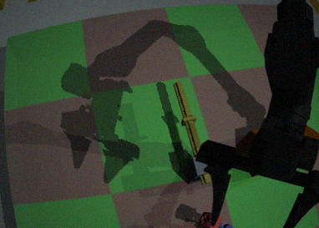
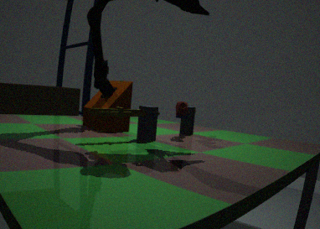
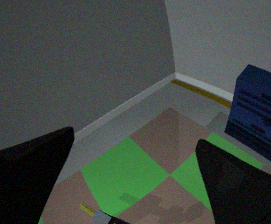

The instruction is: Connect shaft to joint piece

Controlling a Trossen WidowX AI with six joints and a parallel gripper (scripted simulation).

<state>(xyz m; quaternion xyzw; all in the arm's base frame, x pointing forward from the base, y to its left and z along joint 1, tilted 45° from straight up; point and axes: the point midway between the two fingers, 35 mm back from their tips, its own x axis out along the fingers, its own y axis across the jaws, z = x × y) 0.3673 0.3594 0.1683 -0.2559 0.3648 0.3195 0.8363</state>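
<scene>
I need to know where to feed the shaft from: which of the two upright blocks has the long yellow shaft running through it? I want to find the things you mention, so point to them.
The block (image 1: 200, 166) (image 2: 147, 124) nearer the exterior camera; the other, farther block (image 2: 188, 122) has the red joint piece (image 2: 182, 109) at its top.

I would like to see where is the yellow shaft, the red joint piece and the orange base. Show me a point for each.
yellow shaft (image 1: 181, 99): top view, its far half.
red joint piece (image 2: 182, 109): exterior view, its front face.
orange base (image 2: 128, 98): exterior view, its side.
</scene>
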